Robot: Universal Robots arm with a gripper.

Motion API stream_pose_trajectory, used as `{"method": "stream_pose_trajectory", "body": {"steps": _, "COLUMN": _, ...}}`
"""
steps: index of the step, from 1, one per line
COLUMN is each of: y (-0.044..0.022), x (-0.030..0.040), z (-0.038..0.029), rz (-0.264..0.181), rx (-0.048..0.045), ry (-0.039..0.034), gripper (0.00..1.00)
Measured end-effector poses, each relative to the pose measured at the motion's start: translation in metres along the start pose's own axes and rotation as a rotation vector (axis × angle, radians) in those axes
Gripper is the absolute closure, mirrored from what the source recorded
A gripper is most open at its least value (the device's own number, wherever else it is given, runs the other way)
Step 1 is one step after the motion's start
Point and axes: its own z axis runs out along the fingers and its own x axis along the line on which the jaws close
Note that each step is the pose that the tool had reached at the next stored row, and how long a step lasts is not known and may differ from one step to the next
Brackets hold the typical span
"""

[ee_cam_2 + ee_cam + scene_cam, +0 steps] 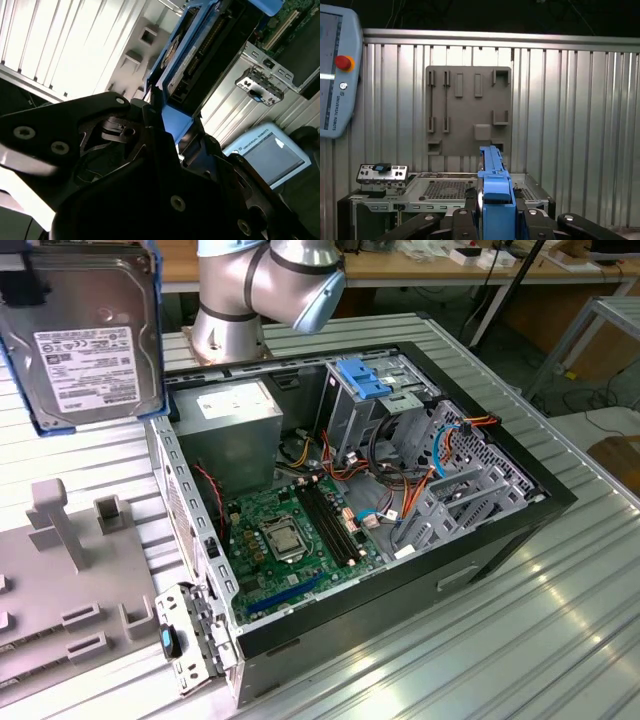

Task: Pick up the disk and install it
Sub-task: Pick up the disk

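In the upper left of the exterior view the disk point(85, 340) hangs above the ribbed metal table point(560, 620), the gripper point(495, 220) apparently clamped on its blue rails, with the open computer case point(470, 565) at centre, a grey fixture plate point(60, 580) lower left and a wooden workbench point(430, 272) along the top.

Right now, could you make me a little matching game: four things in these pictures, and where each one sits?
Things:
1. disk
2. green circuit board
3. blue latch
4. grey holder plate

Places:
A. on the table beside the computer case
B. on top of the metal cage inside the case
C. clamped in the gripper, outside the case
D. flat on the case's floor

Pairs: 1-C, 2-D, 3-B, 4-A
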Motion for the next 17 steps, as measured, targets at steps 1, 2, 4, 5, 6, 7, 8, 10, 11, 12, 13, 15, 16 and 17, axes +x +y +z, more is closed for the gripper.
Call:
{"method": "stream_pose_trajectory", "body": {"steps": 1, "y": -0.0064, "x": 0.0001, "z": 0.0004, "rz": 0.0, "rx": -0.0002, "ry": 0.0001, "gripper": 0.63}}
{"method": "stream_pose_trajectory", "body": {"steps": 2, "y": -0.0125, "x": 0.0003, "z": 0.001, "rz": 0.0, "rx": -0.0001, "ry": 0.0, "gripper": 0.63}}
{"method": "stream_pose_trajectory", "body": {"steps": 4, "y": -0.026, "x": 0.0005, "z": 0.0022, "rz": 0.0, "rx": -0.0001, "ry": 0.0001, "gripper": 0.63}}
{"method": "stream_pose_trajectory", "body": {"steps": 5, "y": -0.0317, "x": 0.0006, "z": 0.0029, "rz": 0.0, "rx": -0.0001, "ry": 0.0, "gripper": 0.63}}
{"method": "stream_pose_trajectory", "body": {"steps": 6, "y": -0.0393, "x": 0.0008, "z": 0.0036, "rz": 0.0, "rx": 0.0, "ry": 0.0, "gripper": 0.63}}
{"method": "stream_pose_trajectory", "body": {"steps": 7, "y": -0.0469, "x": 0.0009, "z": 0.0041, "rz": 0.0, "rx": -0.0001, "ry": 0.0, "gripper": 0.63}}
{"method": "stream_pose_trajectory", "body": {"steps": 8, "y": -0.0564, "x": 0.0011, "z": 0.0049, "rz": 0.0, "rx": 0.0, "ry": 0.0, "gripper": 0.63}}
{"method": "stream_pose_trajectory", "body": {"steps": 10, "y": -0.0733, "x": 0.0013, "z": 0.0062, "rz": 0.0, "rx": 0.0, "ry": 0.0, "gripper": 0.63}}
{"method": "stream_pose_trajectory", "body": {"steps": 11, "y": -0.0829, "x": 0.0016, "z": 0.007, "rz": 0.0, "rx": 0.0004, "ry": 0.0, "gripper": 0.63}}
{"method": "stream_pose_trajectory", "body": {"steps": 12, "y": -0.0927, "x": 0.0017, "z": 0.0077, "rz": 0.0, "rx": 0.0015, "ry": 0.0001, "gripper": 0.63}}
{"method": "stream_pose_trajectory", "body": {"steps": 13, "y": -0.0996, "x": 0.0019, "z": 0.0083, "rz": 0.0, "rx": 0.0025, "ry": 0.0001, "gripper": 0.63}}
{"method": "stream_pose_trajectory", "body": {"steps": 15, "y": -0.1158, "x": 0.0022, "z": 0.01, "rz": 0.0, "rx": 0.0052, "ry": 0.0, "gripper": 0.63}}
{"method": "stream_pose_trajectory", "body": {"steps": 16, "y": -0.1212, "x": 0.0023, "z": 0.0107, "rz": 0.0, "rx": 0.0104, "ry": 0.0003, "gripper": 0.63}}
{"method": "stream_pose_trajectory", "body": {"steps": 17, "y": -0.1236, "x": 0.0024, "z": 0.0111, "rz": 0.002, "rx": 0.0166, "ry": 0.0004, "gripper": 0.63}}
